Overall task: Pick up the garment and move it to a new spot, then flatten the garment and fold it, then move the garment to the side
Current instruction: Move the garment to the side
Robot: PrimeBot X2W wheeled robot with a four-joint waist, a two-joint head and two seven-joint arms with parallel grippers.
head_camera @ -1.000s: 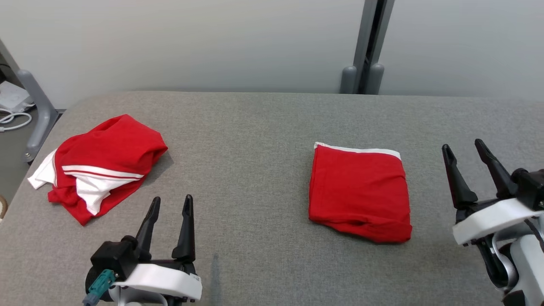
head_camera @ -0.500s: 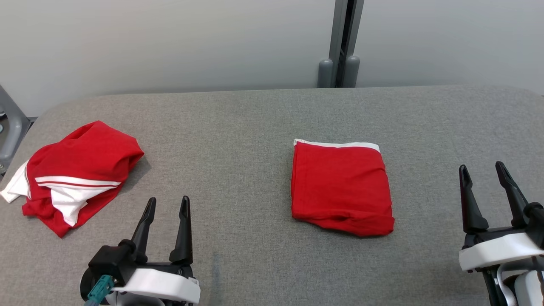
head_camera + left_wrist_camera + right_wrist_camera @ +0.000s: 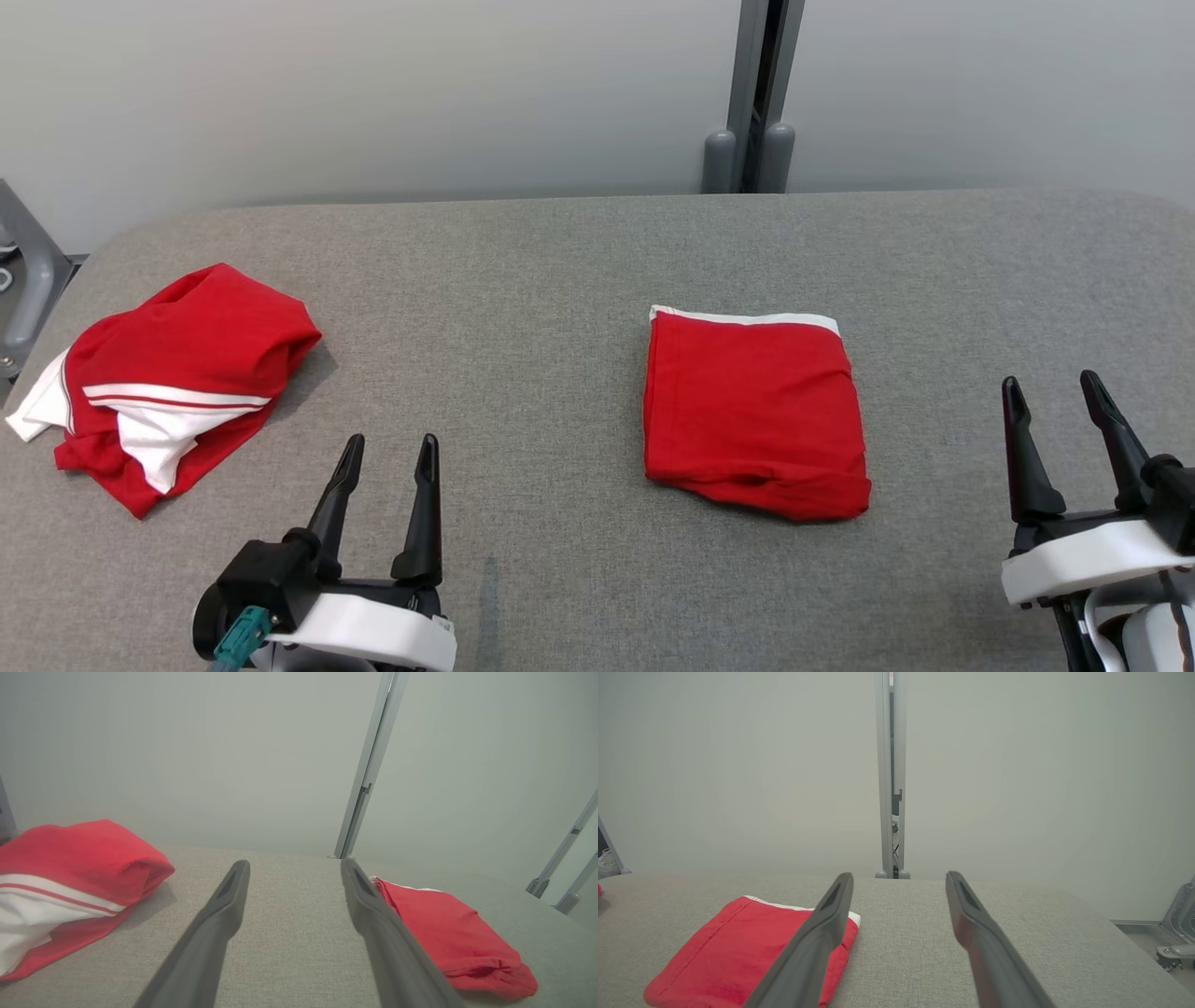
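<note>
You face a table [image 3: 579, 271] covered in grey woven fabric, its far corners rounded. Behind its far edge rises a plain pale wall [image 3: 373, 93], split by a grey metal post [image 3: 750, 93]. Past the left edge you see a grey frame leg [image 3: 35, 280]. The light is soft and even.

Red folded garment [image 3: 752, 411], white-edged; crumpled garment [image 3: 187, 345] red with white stripes.

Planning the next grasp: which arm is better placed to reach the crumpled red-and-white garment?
Left, probably: the open left tool is near the crumpled red-and-white cloth garment; the right tool is to the right of the folded red garment.
</note>
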